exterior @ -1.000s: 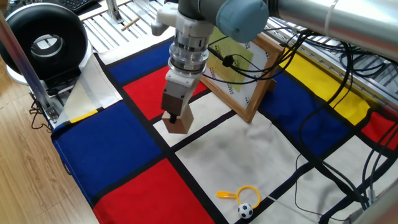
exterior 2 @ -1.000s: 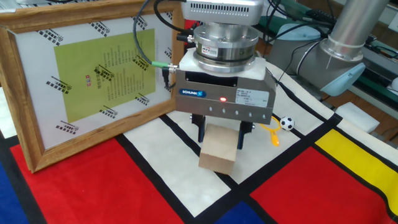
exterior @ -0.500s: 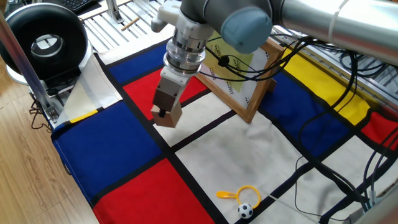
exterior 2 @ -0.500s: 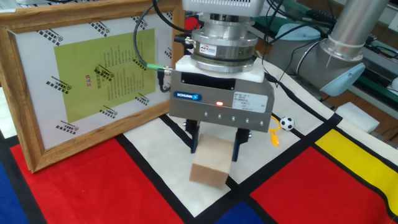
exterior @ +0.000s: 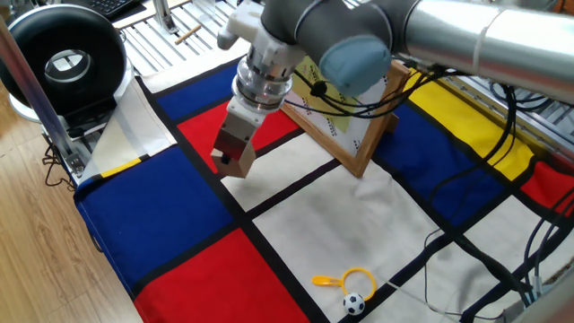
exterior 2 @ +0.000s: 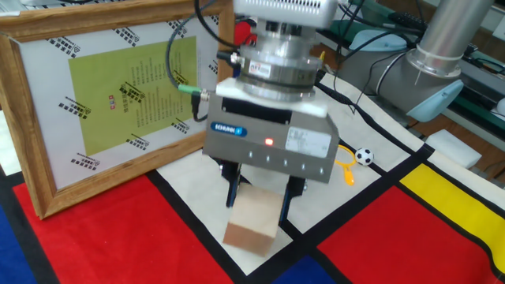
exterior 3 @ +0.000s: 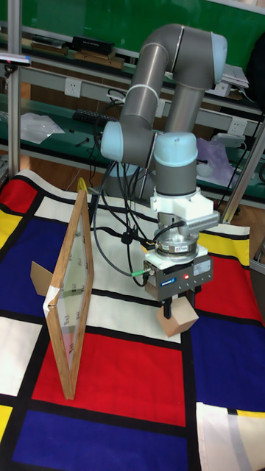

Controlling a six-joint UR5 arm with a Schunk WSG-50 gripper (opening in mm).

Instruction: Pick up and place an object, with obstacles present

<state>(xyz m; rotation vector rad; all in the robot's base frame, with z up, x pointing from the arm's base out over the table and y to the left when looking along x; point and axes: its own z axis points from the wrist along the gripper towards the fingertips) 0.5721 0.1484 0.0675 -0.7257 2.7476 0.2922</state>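
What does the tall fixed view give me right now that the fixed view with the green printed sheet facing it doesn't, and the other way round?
Only the tall fixed view shows the whole arm and the picture frame edge-on, with a clear gap between it and the gripper.

Only the other fixed view shows the frame's printed sheet, the small football and part of the yellow ring.

Both show the gripper shut on the wooden cube, tilted, over the red and white cloth.
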